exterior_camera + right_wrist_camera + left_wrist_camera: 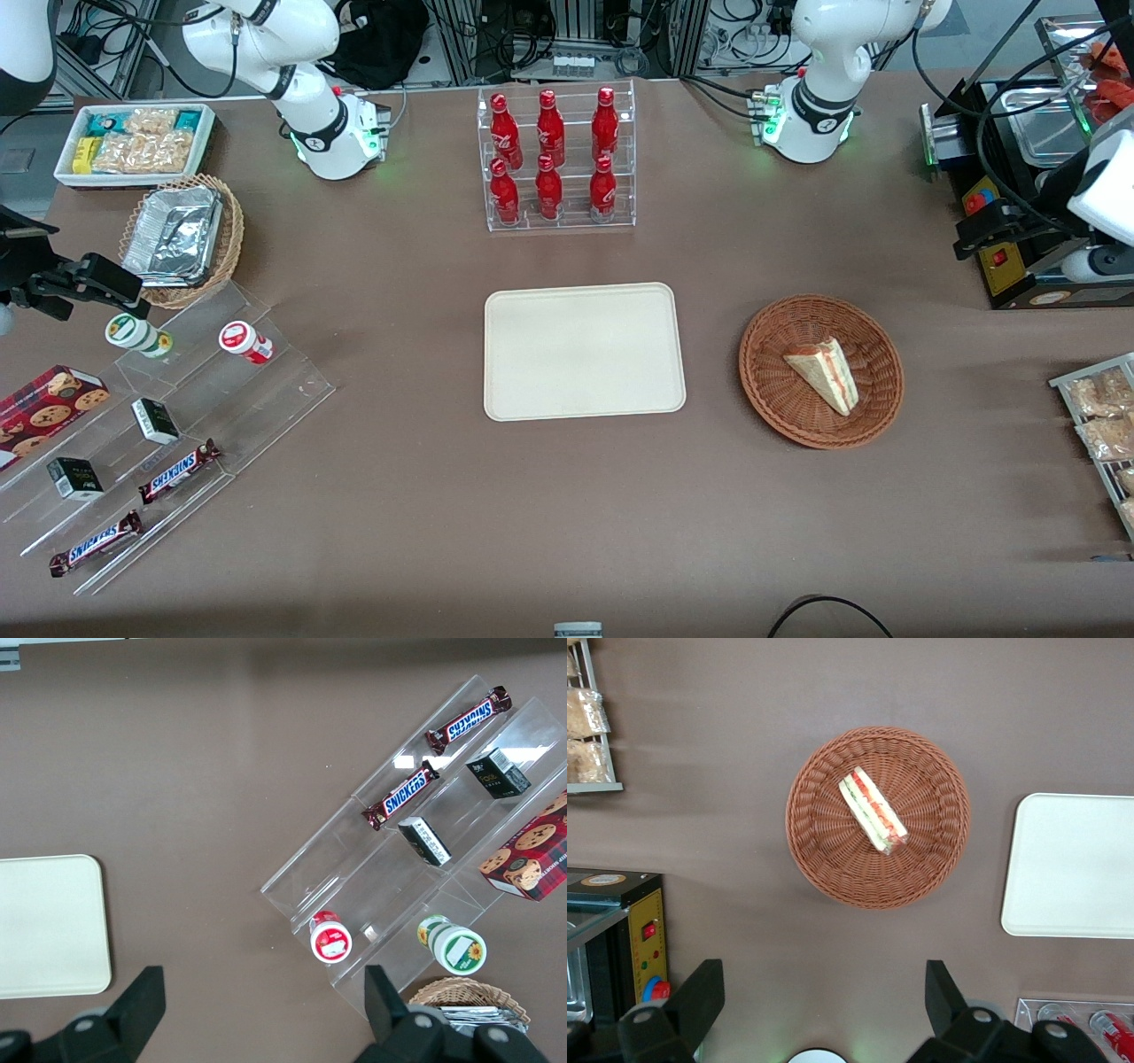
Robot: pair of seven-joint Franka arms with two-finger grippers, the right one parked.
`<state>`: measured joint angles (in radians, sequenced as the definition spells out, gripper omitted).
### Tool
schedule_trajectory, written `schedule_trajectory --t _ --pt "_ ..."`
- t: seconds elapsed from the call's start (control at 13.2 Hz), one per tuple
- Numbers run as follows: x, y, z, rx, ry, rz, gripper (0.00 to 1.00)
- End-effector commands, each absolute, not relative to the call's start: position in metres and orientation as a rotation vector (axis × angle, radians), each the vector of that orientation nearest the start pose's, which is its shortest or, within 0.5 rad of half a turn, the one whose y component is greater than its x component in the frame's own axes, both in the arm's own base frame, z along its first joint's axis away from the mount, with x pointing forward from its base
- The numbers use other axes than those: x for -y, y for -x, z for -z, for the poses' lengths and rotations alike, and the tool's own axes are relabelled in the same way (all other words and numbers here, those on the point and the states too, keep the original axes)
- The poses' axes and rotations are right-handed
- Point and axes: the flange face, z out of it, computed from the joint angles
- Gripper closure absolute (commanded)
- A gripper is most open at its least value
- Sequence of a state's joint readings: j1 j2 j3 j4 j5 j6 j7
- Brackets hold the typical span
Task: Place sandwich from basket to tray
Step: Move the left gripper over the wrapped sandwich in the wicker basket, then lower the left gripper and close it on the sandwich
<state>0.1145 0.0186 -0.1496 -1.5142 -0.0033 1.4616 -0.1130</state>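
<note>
The sandwich (826,372) (873,811) is a pale triangular wedge with red and green filling, lying on its side in the round reddish-brown wicker basket (769,377) (819,846). Beside the basket, toward the parked arm's end, lies the cream tray (585,350) (1076,864) with nothing on it. My left gripper (973,234) (822,990) hangs high, open and holding nothing. It is farther from the front camera than the basket and toward the working arm's end, well apart from the sandwich.
A black machine (1019,177) (620,930) stands close by the gripper. A wire rack of snack packets (1103,425) (585,718) sits near the basket. A clear rack of red bottles (554,159) stands farther back than the tray. Acrylic steps with candy bars (159,416) lie toward the parked arm's end.
</note>
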Motion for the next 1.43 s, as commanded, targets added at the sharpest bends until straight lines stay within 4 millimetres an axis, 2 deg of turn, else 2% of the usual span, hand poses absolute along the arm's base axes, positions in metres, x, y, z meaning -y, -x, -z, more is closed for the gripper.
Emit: schedule_trajectory --t 0.0,0.15,0.3,0.38,0.53,0.68,0.83,1.06,1.36 --pt "0.018 -0.543 -0.636 0.1 3.115 -0.124 0.0" --pt "0.017 -0.544 -0.632 0.11 3.112 -0.143 0.0" --pt "0.017 -0.549 -0.608 0.121 3.093 -0.187 0.0" --pt "0.028 -0.557 -0.518 0.221 3.078 -0.161 0.0" --pt "0.053 -0.553 -0.459 0.357 3.073 -0.078 0.0" --pt "0.058 -0.541 -0.413 0.495 3.072 0.018 0.0" --pt "0.06 -0.535 -0.384 0.609 3.066 0.059 0.0" --pt "0.068 -0.531 -0.348 0.635 3.071 0.042 0.0" --pt "0.079 -0.538 -0.313 0.784 3.072 0.052 0.0"
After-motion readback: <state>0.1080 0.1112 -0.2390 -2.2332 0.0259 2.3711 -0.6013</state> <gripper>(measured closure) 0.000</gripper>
